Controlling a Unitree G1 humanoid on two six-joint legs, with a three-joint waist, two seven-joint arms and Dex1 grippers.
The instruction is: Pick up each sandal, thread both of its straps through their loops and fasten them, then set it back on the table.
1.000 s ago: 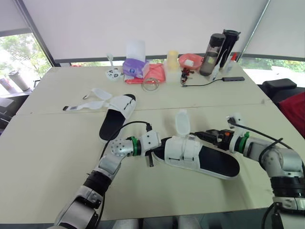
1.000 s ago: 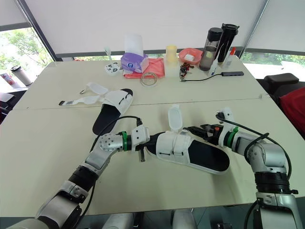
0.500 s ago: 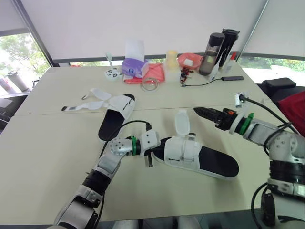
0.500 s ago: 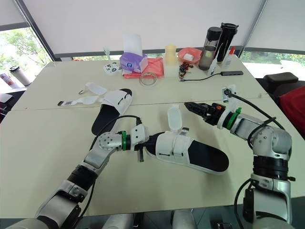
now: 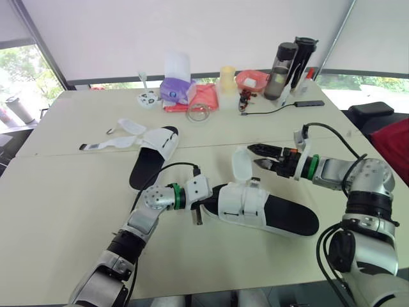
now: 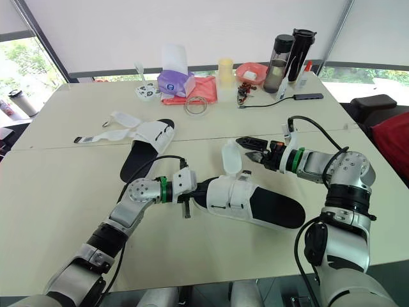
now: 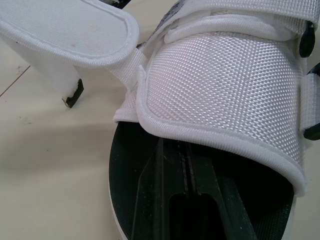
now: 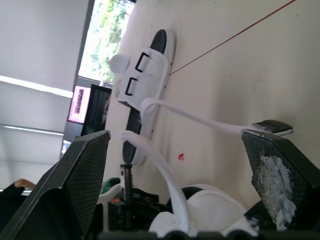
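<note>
The near sandal (image 5: 281, 214), black-soled with a white upper, lies on the table in front of me. One of its white straps (image 5: 242, 165) stands upright and loose. My left gripper (image 5: 208, 203) is shut on the sandal's toe end, with both fingers (image 7: 185, 200) lying on the sole, tips under the upper. My right gripper (image 5: 254, 155) hovers open just right of the upright strap's tip, holding nothing. The second sandal (image 5: 155, 153) lies further back on the left, its straps (image 5: 112, 137) spread out flat.
Along the table's far edge stand a purple tissue box (image 5: 174, 91), a red cloth (image 5: 206, 96), a tape ring (image 5: 199, 112), a yellow cup (image 5: 227, 80), a red bowl (image 5: 253, 80) and two dark bottles (image 5: 291, 61). A black cable (image 5: 275, 110) runs to a hub.
My right gripper left the sandal's side, lifted away, then came back toward the upright strap with its fingers open. The left gripper and sandal have hardly moved.
</note>
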